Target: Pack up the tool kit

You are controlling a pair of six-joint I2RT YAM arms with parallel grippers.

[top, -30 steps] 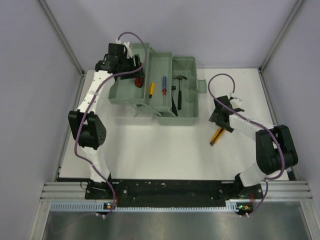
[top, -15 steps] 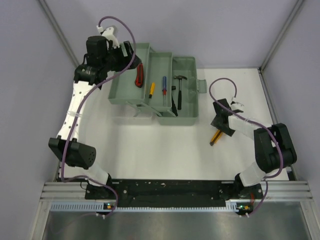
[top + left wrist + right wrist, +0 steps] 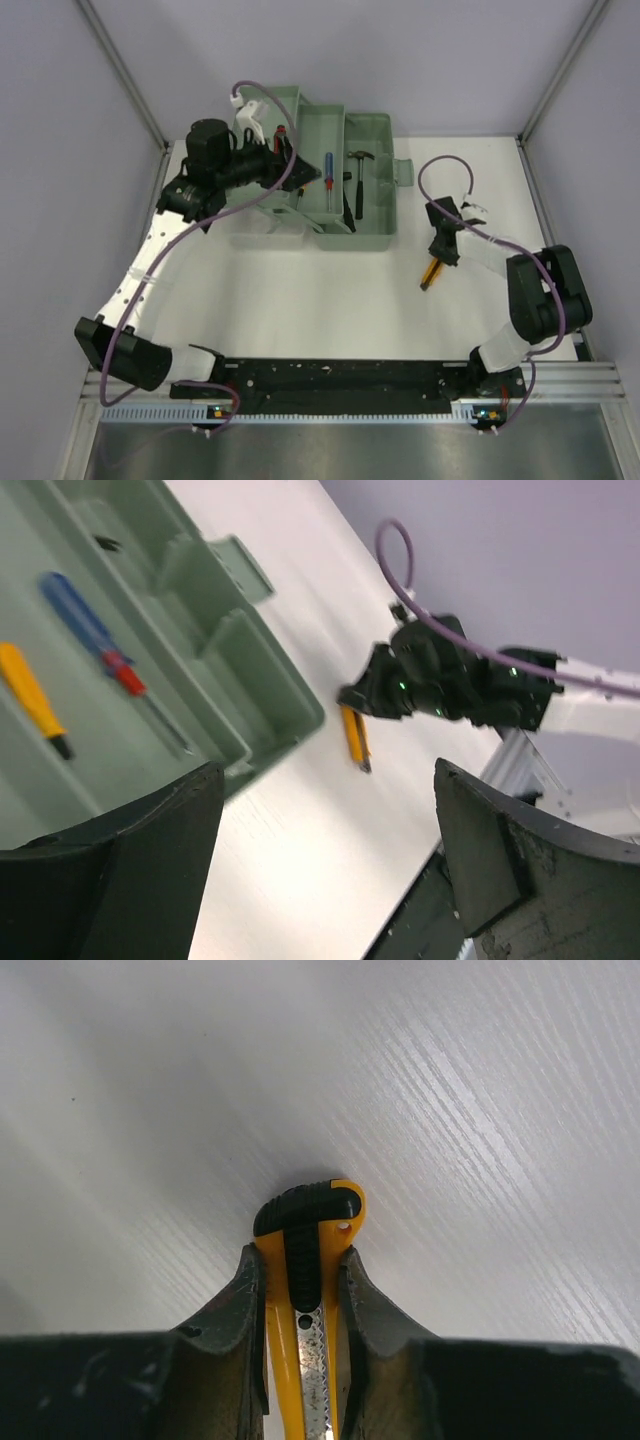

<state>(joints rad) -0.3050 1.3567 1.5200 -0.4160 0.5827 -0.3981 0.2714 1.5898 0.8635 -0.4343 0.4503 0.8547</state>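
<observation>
Yellow cutter (image 3: 305, 1222) inside right gripper (image 3: 298, 1265)

The toolbox (image 3: 365, 236) sits at the table's (image 3: 320, 300) back, a screwdriver (image 3: 328, 172) and hammer (image 3: 359, 188) in it. Right of it, the cutter (image 3: 432, 272) lies between the right gripper's (image 3: 300, 1282) fingers.

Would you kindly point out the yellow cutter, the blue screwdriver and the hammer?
yellow cutter (image 3: 305, 1210): right wrist view, black end cap.
blue screwdriver (image 3: 75, 615): left wrist view, blue handle.
hammer (image 3: 358, 190): top external view, dark handle.
</observation>
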